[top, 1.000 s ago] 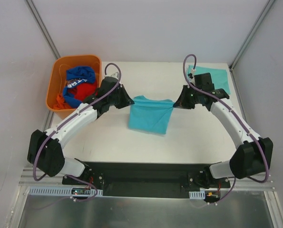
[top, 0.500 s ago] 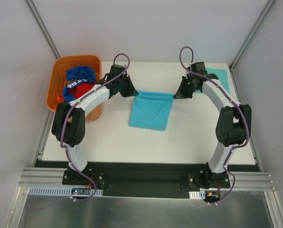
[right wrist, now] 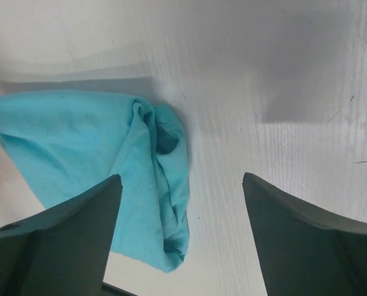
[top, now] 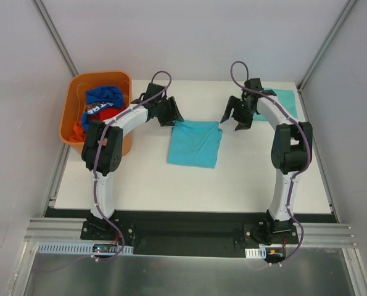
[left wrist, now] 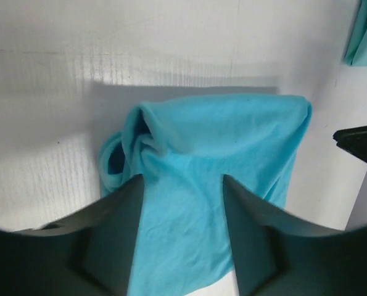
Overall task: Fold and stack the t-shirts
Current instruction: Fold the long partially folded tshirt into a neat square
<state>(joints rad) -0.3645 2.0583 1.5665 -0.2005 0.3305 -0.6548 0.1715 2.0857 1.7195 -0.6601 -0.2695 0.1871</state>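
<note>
Left fingers (left wrist: 103,246), right fingers (right wrist: 60,234) both apart, folded t-shirt (top: 195,143) between, second t-shirt (top: 288,102) partly behind right arm (top: 289,148)

The teal t-shirt (top: 194,143), a second ago strung in the air between both grippers, now lies on the table (top: 251,172), its far corners slack and bunched; the left gripper (top: 174,116) has let go, jaws apart over the far left corner; the right gripper (top: 234,121) has released too, jaws wide, just off the right corner; both arms have stretched farther from their bases
</note>
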